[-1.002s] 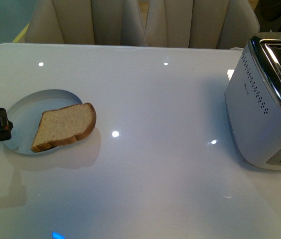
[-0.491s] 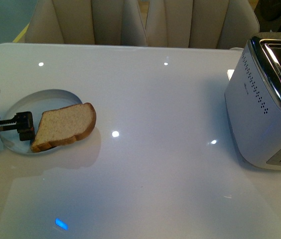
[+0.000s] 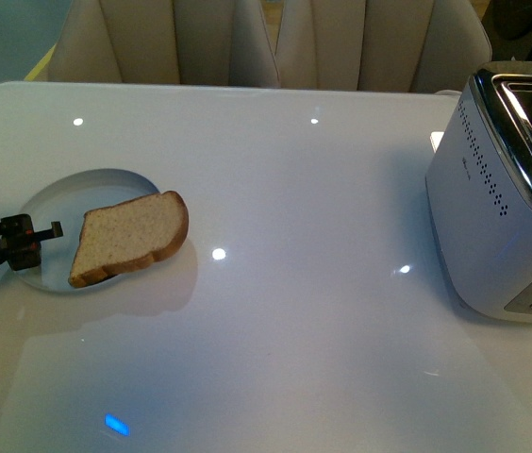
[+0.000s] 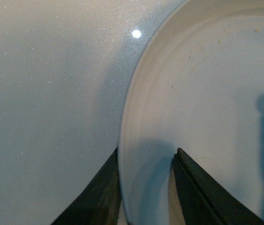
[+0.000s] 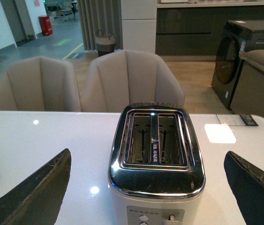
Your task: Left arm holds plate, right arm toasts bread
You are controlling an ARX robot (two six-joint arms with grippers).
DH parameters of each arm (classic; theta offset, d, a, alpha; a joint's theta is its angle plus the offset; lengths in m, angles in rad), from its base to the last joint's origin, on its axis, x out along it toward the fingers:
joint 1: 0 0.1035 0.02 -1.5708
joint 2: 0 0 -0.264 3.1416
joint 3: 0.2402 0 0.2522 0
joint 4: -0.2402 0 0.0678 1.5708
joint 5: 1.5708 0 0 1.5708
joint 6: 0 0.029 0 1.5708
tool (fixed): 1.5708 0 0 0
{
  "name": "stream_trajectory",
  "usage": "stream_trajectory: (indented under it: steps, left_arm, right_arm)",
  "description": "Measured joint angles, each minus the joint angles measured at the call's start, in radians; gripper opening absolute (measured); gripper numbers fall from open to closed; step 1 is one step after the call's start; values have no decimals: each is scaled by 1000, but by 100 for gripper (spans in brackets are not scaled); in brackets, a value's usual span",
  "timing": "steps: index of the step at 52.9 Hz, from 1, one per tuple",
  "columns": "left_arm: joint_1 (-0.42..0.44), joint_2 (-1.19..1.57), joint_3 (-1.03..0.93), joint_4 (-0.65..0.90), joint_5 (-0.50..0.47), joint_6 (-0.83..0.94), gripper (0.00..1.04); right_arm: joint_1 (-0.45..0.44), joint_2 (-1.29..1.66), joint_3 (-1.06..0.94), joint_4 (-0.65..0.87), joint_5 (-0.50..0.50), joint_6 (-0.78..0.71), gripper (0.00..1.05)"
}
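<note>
While the round pale blue-white plate (image 3: 87,189) lies flat near the left edge of the glossy white table (image 3: 294,330) in the front view, the light brown wholemeal bread slice (image 3: 129,238) rests on it, overhanging its right rim; the left gripper (image 3: 44,233) sits at the plate's left rim, and the silver two-slot toaster (image 3: 502,208) stands well apart at the far right; the left wrist view shows the jaws parted astride that rim, one finger (image 4: 99,197) outside, the other finger (image 4: 202,197) inside, not pinched; the right wrist view shows the right gripper (image 5: 147,154) spread wide, empty, facing the toaster's slots; lifting on so shallow a bite could tilt the plate and slide the overhanging slice off.
</note>
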Motion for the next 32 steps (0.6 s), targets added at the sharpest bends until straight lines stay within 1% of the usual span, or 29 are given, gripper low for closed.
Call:
stream_trajectory:
  steps: [3,5,9,17,32]
  left_arm:
    - [6,-4,-10,3,18,-41,16]
    - [11,-9,-16,3,29,-71,10]
    - [19,-23,-33,10,50,-132,3]
    - [37,-48,-88,24,96,-212,3]
    - [85,-161,-194,28,172,-267,3]
  right_arm:
    - [0,0,0,0,0,0,96]
    - [0,0,0,0,0,0,96]
    - [0,0,0,0,0,0,96]
    - [0,0,0,0,0,0,96]
    - [0,0,0,0,0,0,96]
